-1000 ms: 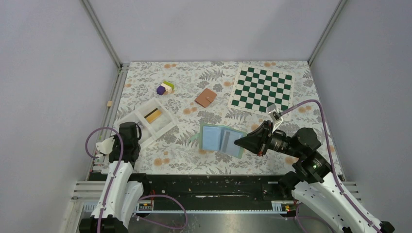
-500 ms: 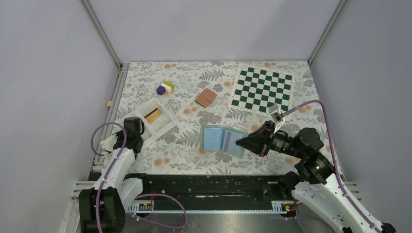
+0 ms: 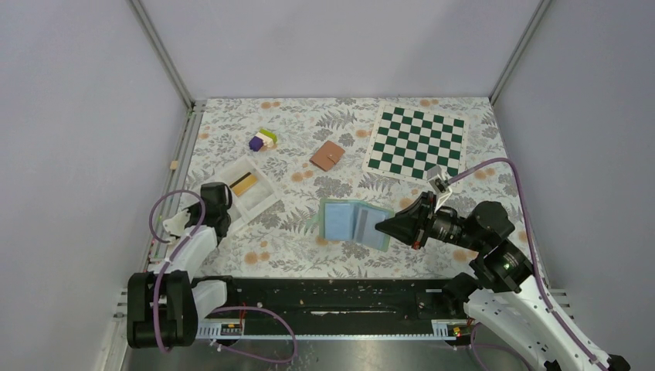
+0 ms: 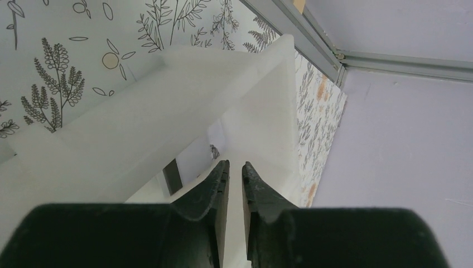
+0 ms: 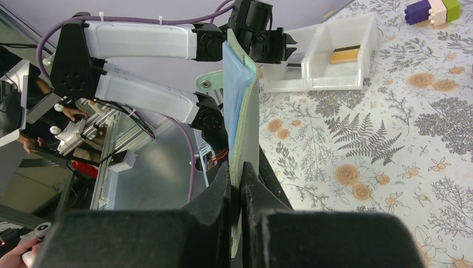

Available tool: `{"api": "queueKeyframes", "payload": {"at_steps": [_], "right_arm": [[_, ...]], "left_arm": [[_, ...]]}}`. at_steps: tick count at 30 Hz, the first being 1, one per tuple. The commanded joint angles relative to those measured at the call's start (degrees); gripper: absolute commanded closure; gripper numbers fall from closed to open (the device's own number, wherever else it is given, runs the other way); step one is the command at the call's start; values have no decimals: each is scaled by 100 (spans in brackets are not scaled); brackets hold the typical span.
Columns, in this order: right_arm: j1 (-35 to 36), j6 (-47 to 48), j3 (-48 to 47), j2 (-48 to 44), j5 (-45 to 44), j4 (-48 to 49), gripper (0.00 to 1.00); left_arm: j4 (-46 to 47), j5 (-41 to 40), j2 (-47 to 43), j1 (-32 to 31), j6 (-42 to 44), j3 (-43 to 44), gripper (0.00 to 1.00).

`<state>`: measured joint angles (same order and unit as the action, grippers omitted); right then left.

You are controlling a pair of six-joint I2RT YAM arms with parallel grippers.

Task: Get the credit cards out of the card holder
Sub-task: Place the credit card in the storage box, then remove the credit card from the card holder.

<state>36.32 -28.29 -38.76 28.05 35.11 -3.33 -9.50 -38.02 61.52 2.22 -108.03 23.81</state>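
**Two risks: a knocked tray and a slipping cover**

Two hazards are judged from how things stand.

On the left, the left gripper [image 4: 234,164] is seen with its jaws a narrow slit apart and nothing visible between them. It is poised right at the near end of the white tray [image 4: 167,111]. If that arm is drawn away low, the tray wall just ahead of the fingertips may be caught. The tray may then be shoved or tipped, and its contents spilled.

On the right, the card holder [image 3: 351,222] is pinched by its green cover edge in the closed right gripper [image 5: 239,167]. It hangs spread open well above the table ahead of those fingers. The grip is taken on a thin, limp edge. The cover may therefore slip free when a card is pulled, or the whole holder may be dragged along instead of the card being released.

As for containers, the tray is divided into compartments. One yellow-orange credit card [image 3: 244,184] with a dark stripe is lying in the compartment farther from the left gripper. The nearer part is largely hidden by the arm, so its contents cannot be told.

The holder's blue pages are laid open, with striped pockets on the page nearest the right fingertips. Whether cards remain in them cannot be made out.
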Motion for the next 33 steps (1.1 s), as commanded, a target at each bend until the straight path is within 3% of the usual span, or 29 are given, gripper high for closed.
{"api": "queueKeyframes", "payload": {"at_steps": [1, 9, 13, 17, 19, 22, 25, 28, 30, 33], "right_arm": [[-45, 157, -313, -67, -112, -11, 100], [-39, 136, -395, -37, -128, -28, 100], [-37, 73, -371, -28, -138, -23, 100], [-41, -68, -221, -89, -196, -31, 100], [-37, -161, -134, -146, -243, -35, 100], [-37, -305, -88, -169, -362, -138, 100], [-37, -404, -104, -118, -659, -419, 100], [-37, -542, -160, 35, -785, -709, 100], [-37, -647, -143, 96, -658, -731, 100], [-41, -705, -144, 46, -624, -752, 100]], "left_arm": [[417, -333, 212, 24, 90, 106, 84], [727, -285, 228, 24, 525, 94, 76], [431, -176, -215, 22, 1342, 356, 60], [-176, 278, -757, 17, 2401, 748, 30], [-468, 875, -1113, 25, 2928, 931, 22], [-352, 2013, -1722, 27, 4343, 1118, 23], [-67, 3879, -2198, 24, 5626, 1407, 24], [55, 6107, -2214, -61, 6303, 1792, 24], [455, 7182, -2229, -428, 6392, 1804, 23], [810, 7728, -2406, -1333, 6703, 1672, 18]]}}
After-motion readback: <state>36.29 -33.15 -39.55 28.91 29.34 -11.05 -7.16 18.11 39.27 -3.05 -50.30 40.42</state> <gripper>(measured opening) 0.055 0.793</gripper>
